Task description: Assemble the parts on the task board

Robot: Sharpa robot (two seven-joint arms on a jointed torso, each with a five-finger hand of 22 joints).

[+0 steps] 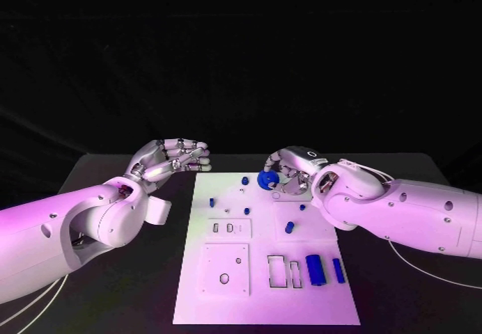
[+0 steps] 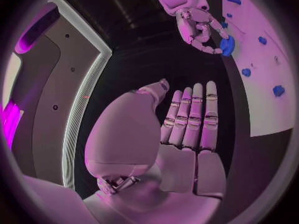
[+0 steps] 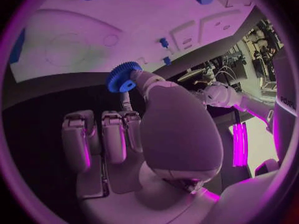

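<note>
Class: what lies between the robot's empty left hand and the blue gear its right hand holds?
In the head view, bare black table and the far edge of the white board with a small blue piece on it separate the left hand from the gear.

The left arm [image 1: 70, 223] reaches in from the left and angles toward the far side, its hand [image 1: 170, 158] raised off the left edge of the board [image 1: 263, 306]. That hand holds nothing; in its wrist view the fingers [image 2: 193, 117] lie straight and side by side, with the thumb apart from them. The right arm [image 1: 411, 212] comes in from the right, its hand [image 1: 291, 170] over the far end of the board. This hand pinches a blue gear [image 1: 268, 180] (toothed rim plain in the right wrist view) between thumb and a fingertip, the other fingers [image 3: 102, 139] curled in toward the palm.
</note>
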